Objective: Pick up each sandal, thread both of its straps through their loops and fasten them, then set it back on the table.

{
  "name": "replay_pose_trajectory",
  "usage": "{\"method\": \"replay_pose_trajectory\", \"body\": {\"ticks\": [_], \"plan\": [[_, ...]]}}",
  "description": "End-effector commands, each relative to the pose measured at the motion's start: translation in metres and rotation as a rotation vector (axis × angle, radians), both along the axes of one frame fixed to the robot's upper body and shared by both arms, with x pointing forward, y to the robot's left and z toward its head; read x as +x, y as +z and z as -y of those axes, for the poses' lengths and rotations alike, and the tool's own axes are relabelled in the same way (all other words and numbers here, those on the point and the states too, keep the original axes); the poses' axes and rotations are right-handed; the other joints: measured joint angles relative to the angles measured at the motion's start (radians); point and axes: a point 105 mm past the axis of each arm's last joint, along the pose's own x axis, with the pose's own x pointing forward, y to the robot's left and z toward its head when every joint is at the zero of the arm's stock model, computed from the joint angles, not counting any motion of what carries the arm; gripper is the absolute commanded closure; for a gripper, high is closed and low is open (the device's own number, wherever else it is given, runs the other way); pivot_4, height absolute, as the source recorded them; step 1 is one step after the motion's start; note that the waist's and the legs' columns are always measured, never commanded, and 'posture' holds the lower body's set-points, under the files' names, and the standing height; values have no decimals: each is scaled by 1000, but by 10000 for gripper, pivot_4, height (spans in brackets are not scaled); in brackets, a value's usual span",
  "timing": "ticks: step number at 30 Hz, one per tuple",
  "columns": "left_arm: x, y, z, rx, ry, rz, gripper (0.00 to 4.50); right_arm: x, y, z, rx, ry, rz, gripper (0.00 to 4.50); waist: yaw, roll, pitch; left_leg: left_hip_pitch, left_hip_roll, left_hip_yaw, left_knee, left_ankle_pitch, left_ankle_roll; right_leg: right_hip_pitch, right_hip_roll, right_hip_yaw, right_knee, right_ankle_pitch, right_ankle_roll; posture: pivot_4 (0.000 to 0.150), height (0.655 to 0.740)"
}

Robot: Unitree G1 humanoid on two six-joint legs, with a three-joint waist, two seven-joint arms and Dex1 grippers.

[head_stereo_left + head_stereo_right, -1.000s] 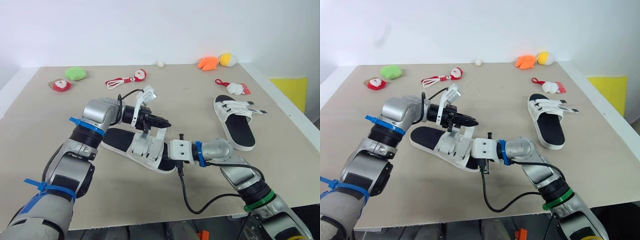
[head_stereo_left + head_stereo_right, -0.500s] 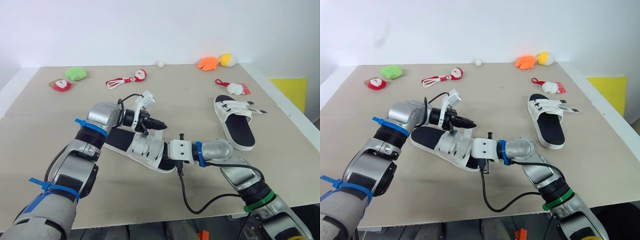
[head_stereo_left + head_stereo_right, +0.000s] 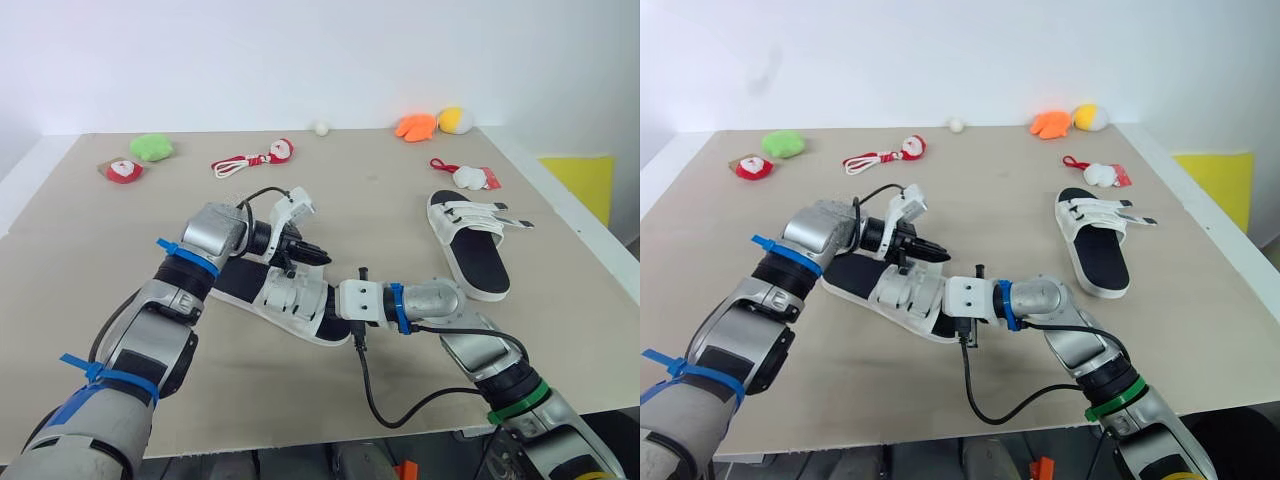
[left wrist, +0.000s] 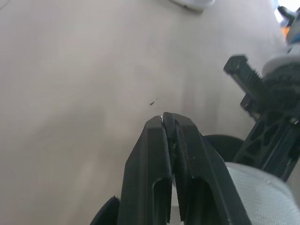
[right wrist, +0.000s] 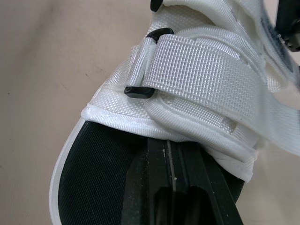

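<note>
Showing coarse woven cloth on the straps (image 5: 201, 79) of the sandal (image 5: 211, 136), glossy plastic on the loop (image 5: 137, 92), matt plastic on the left fingers (image 4: 145, 173), matt board across the surface (image 3: 400, 190).

Your left gripper (image 4: 168, 117): fingers pressed together, elbow bent, forearm reaching inward. Your right gripper (image 5: 168, 143): fingers closed together, forearm stretched leftward, low.

Two sandals (image 3: 287, 298) (image 3: 472, 248), seven small toys (image 3: 151, 147), one yellow sheet (image 3: 585, 180), one table (image 3: 380, 190).
</note>
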Motion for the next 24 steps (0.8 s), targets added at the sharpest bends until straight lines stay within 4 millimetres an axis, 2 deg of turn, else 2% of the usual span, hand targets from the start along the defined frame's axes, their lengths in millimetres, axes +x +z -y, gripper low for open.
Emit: {"method": "replay_pose_trajectory", "body": {"ticks": [1, 10, 18, 20, 21, 23, 24], "plan": [[5, -8, -10, 51, 27, 32, 44086, -6, -47, 17, -137, -67, -144, 45000, 0, 0, 0, 0, 0, 0, 0, 0, 0, 0, 0, 0, 0, 0, 0, 1500, 7400], [-2, -21, -12, 74, 7, 6, 44086, -5, -47, 17, -136, -69, -144, 45000, 0, 0, 0, 1, 0, 0, 0, 0, 0, 0, 0, 0, 0, 0, 0, 1500, 7400], [-2, -23, -14, 86, 5, 14, 44086, -6, -47, 18, -135, -70, -147, 45000, 0, 0, 0, 1, 0, 0, -1, 0, 0, 0, 0, 0, 0, 0, 0, 1500, 7400], [-2, -23, -14, 87, 4, 17, 37764, -6, -46, 18, -135, -71, -147, 45000, 0, 0, 0, 1, 0, 0, -1, 0, 0, 0, 0, 0, 0, 0, 0, 1500, 7400], [-1, -23, -14, 87, 4, 19, 36096, -6, -46, 18, -134, -70, -147, 45000, 0, 0, 0, 1, 0, 0, -1, 0, 0, 0, 0, 0, 0, 0, 0, 1500, 7400], [-1, -24, -16, 97, 0, 29, 28657, -6, -46, 17, -133, -70, -147, 45000, 0, 0, 0, 1, 0, 0, -2, 0, 0, 0, 0, 0, 0, 0, 0, 1500, 7400], [-1, -24, -17, 102, -1, 35, 27129, -6, -46, 17, -133, -70, -147, 45000, 0, 0, 0, 1, 0, 0, -2, 0, 0, 0, 0, 0, 0, 0, 0, 1500, 7400]]}}
